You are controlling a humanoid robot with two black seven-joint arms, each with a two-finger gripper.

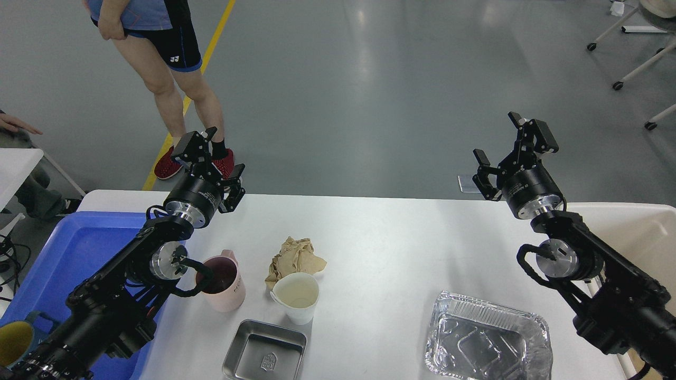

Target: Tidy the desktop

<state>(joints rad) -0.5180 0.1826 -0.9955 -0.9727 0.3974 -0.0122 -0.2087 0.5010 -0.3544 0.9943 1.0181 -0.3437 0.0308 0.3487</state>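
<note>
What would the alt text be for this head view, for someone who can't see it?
Two black robot arms reach over a white desktop, the left gripper and right gripper both open and empty. On it sit a pink cup, white cup, crumpled brown paper, steel tray and foil container.

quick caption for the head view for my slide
Both tools, left and right, raised open above the desktop holding two cups, crumpled paper, steel tray, foil tray.
</note>
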